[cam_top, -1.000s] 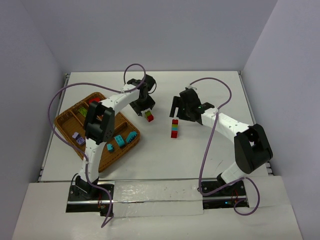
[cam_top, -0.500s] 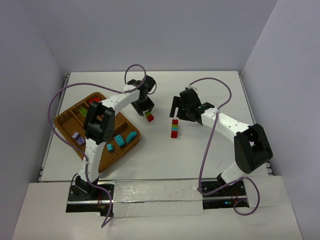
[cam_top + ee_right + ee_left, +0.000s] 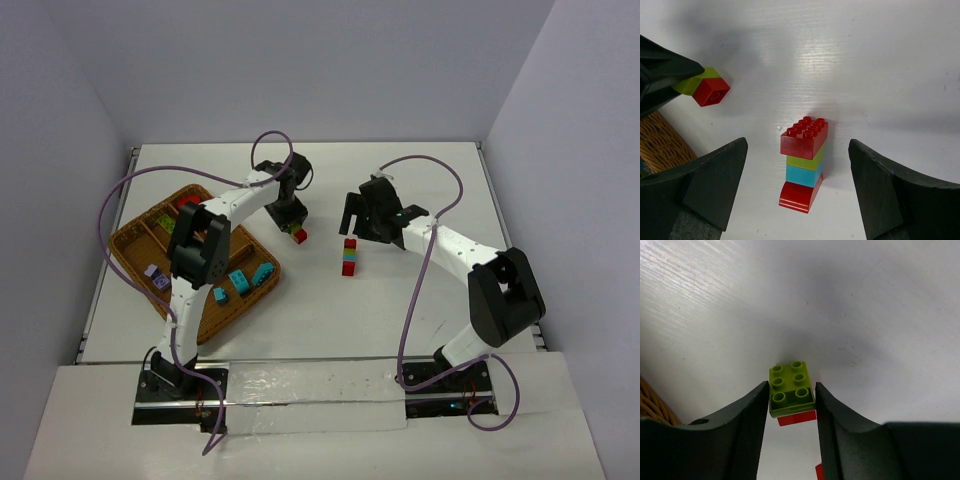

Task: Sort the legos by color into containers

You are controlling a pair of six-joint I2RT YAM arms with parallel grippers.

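At the left side of the worktop (image 3: 400,320) the wicker tray (image 3: 125,247) already holds part of the job: teal bricks (image 3: 238,280) grouped in its near compartment, a purple brick (image 3: 154,272) in the one beside it, green and yellow pieces (image 3: 160,222) further back and a red piece (image 3: 188,200) at the far corner, though the left arm hides some of the dividers. Just beyond the tray's right rim the left claw (image 3: 791,387) is pinching the green-and-red pair (image 3: 791,396), a finger pressed on each side of the green brick, with the red brick sticking out below; the pair looks to be at or just above the worktop, and I cannot tell which. Further right, apart from it, the four-brick stack (image 3: 804,162) lies on the white surface, red, green, teal, red, joined together. The right claw (image 3: 352,215) hangs over it with its fingers spread wide, holding nothing. By my reading the sorting is well past halfway: these two clusters are all that shows outside the tray, and both need pulling apart first. Room is generous: bare worktop lies between the clusters, toward the far wall and to the right. The tight spot is the tray's raised rim beside the left claw, plus the purple cable (image 3: 262,140) looping above it.
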